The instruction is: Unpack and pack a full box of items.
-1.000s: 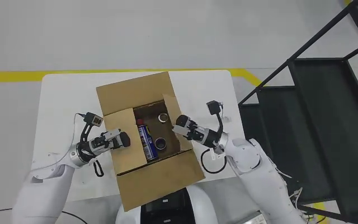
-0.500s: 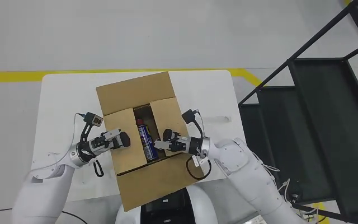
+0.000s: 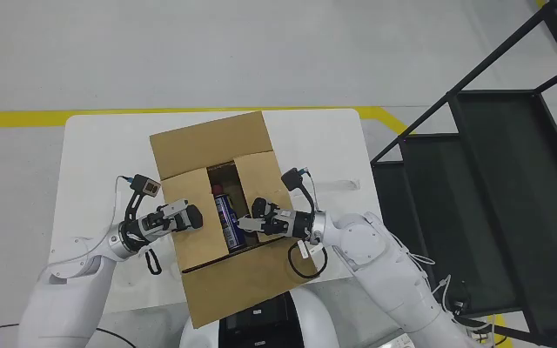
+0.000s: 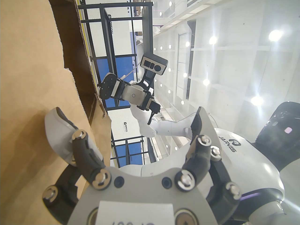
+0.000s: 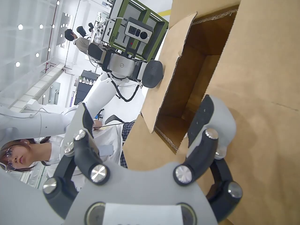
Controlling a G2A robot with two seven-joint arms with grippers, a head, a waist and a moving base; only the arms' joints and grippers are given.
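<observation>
Box [image 3: 174, 152]: plain brown corrugated cardboard with its top open. I see it in the middle of the white table [image 3: 96, 157], turned slightly askew to the table's edges.
Far flap [image 3: 222, 139]: laid back, away from the robot, showing a smooth tan face.
Near flap [image 3: 261, 291]: folded out toward the robot and hanging past the table's front edge.
Left flap [image 3: 184, 193]: folded inward, covering the left part of the opening.
Right flap [image 3: 259, 178]: folded inward, covering the right part of the opening.
Inside: the uncovered strip is dark. A blue spray can [image 3: 225, 219] with a red cap lies lengthwise in it, cap toward the far side.
Left gripper [image 3: 193, 215]: at the left flap, near the edge of the opening. Its own wrist view [image 4: 126, 122] shows me the fingers spread wide, one lying against the flap's cardboard face and the other in free air, with nothing between them.
Right gripper [image 3: 252, 217]: over the near end of the right flap, just beside the can. In its wrist view [image 5: 145, 118] the fingers are spread apart. One is over the flap's surface, but I cannot tell whether it presses down, and it grips nothing.
Around: a yellow floor line [image 3: 52, 117] runs behind the table, and black stairs [image 3: 487, 174] stand to the right.
</observation>
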